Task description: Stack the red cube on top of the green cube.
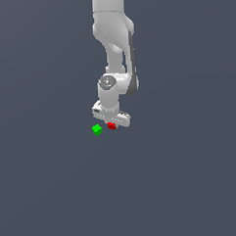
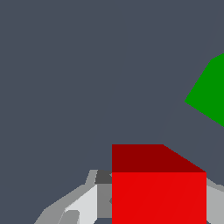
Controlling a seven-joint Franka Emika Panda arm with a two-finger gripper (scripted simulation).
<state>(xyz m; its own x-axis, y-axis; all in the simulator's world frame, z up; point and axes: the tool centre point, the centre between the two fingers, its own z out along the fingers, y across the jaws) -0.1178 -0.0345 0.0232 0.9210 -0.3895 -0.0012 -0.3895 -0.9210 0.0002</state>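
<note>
The red cube (image 1: 111, 125) sits directly under my white gripper (image 1: 111, 122) in the exterior view. In the wrist view the red cube (image 2: 159, 192) fills the space between my two fingers (image 2: 98, 199), and both fingers lie against its sides. The gripper (image 2: 159, 210) is shut on it. The green cube (image 1: 97, 129) lies on the grey floor just to the exterior view's left of the red cube, a small gap apart. It also shows at the edge of the wrist view (image 2: 210, 94). I cannot tell whether the red cube is off the floor.
A plain dark grey floor (image 1: 182, 185) stretches all around. The white arm (image 1: 114, 46) rises above the gripper. No other objects show.
</note>
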